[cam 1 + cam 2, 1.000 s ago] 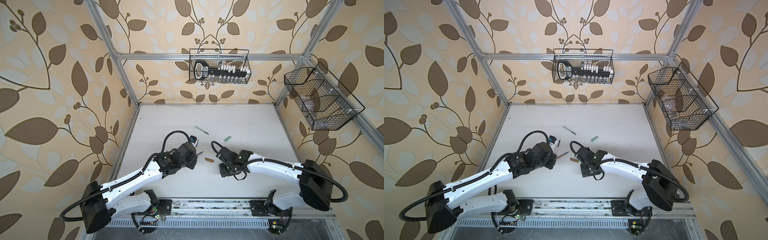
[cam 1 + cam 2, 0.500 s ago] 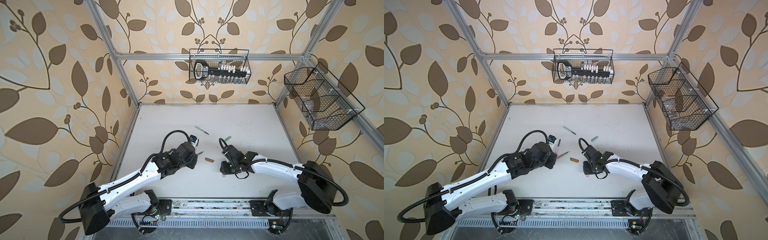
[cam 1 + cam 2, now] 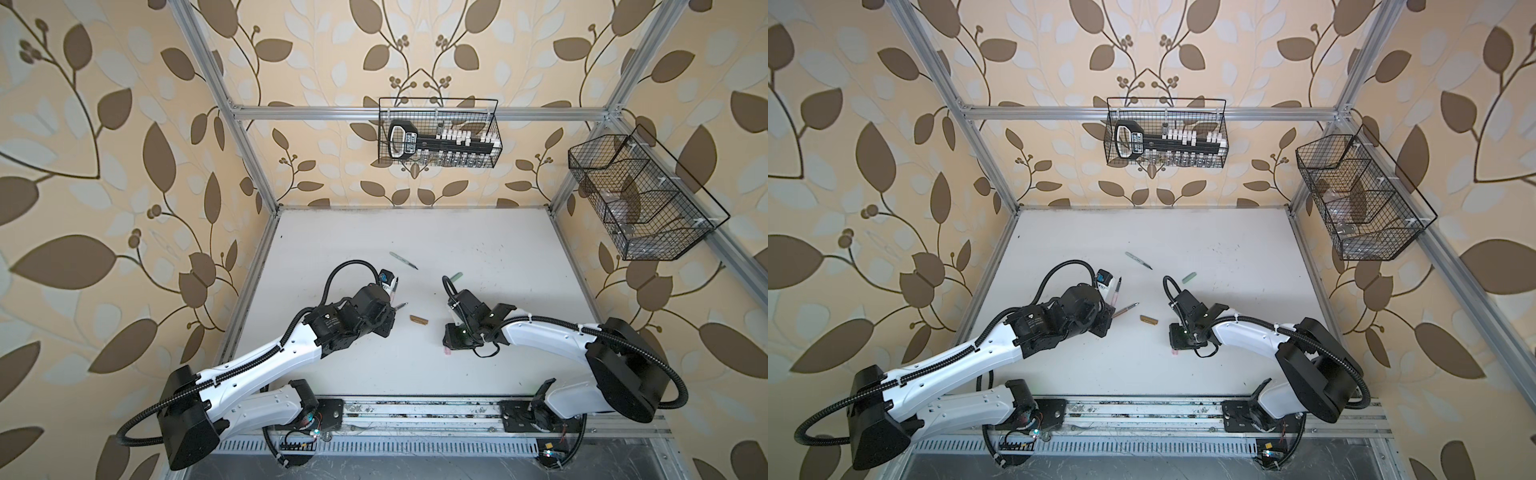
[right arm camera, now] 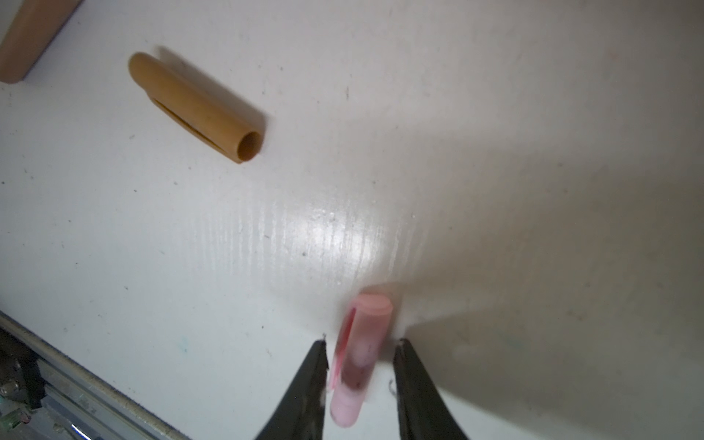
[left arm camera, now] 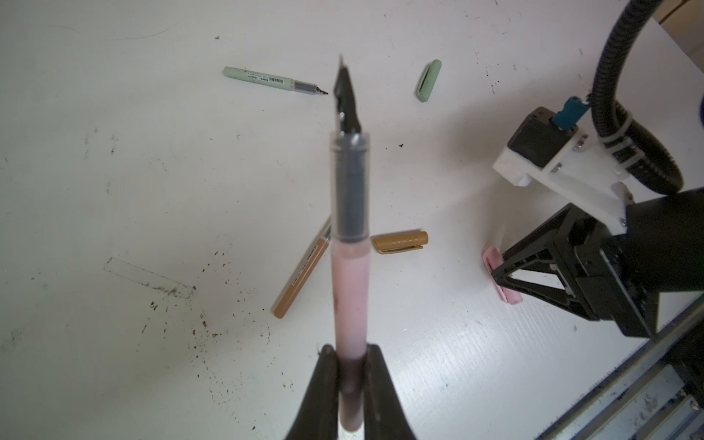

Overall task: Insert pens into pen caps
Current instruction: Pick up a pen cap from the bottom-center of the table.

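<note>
In both top views the left gripper (image 3: 390, 301) hangs above the white table (image 3: 478, 249), pinching the pink pen (image 3: 392, 291) by its tail, which leaves the tip free for capping. The right gripper (image 3: 449, 348) sits low over the pink cap (image 3: 447, 351). The brown cap (image 3: 418, 319) lies between the two tools, and the brown pen (image 3: 1125, 310) pokes out from under the left wrist. The green pen (image 3: 403, 260) and green cap (image 3: 456, 277) lie beyond both grippers, apart from each other.

In the left wrist view the fingers (image 5: 327, 365) are pressed together on the pen's rear end, and the dark nib points straight away from the tool. The pink cap (image 5: 499, 274) lies off to one side, at the other gripper's tips.

In the right wrist view the fingers (image 4: 312, 373) are spread astride the pink cap, which lies flat and lengthwise between them. Table shows beside one finger, so I judge it not yet clamped. The cap's far end looks open; its near end is blurred.
</note>
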Controlling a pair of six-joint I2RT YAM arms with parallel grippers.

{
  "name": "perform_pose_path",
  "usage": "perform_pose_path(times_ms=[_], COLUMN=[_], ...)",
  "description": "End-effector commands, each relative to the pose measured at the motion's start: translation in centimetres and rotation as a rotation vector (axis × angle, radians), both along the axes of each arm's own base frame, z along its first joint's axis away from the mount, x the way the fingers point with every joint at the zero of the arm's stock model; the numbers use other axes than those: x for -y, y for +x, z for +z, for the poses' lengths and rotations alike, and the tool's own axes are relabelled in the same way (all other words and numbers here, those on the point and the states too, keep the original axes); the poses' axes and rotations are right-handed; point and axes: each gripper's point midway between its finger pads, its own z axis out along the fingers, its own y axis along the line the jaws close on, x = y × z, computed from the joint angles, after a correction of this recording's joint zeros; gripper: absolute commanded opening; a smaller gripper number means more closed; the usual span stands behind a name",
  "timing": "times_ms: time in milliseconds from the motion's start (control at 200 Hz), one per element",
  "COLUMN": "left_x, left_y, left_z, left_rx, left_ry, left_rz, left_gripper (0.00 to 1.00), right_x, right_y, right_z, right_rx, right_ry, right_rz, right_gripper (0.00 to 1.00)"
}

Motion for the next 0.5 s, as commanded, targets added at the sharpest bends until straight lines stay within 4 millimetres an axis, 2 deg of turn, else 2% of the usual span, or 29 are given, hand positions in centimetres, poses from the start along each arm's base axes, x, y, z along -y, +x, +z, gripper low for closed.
perform_pose_path(times_ms=[0, 495], left_x=[0.26, 0.06], left_y=[-0.04, 0.0], left_z=[0.57, 0.61], left_rx=[0.02, 0.024], left_ry=[-0.014, -0.006], left_rz=[-0.013, -0.007], left_gripper=[0.13, 0.13], right_x=[0.42, 0.94], right_y=[-0.53, -1.31], right_z=[-0.93, -1.7], right_rx=[-0.029, -0.046], right_ry=[0.008, -0.017], right_rz=[0.0, 0.01], right_gripper=[0.31, 0.24])
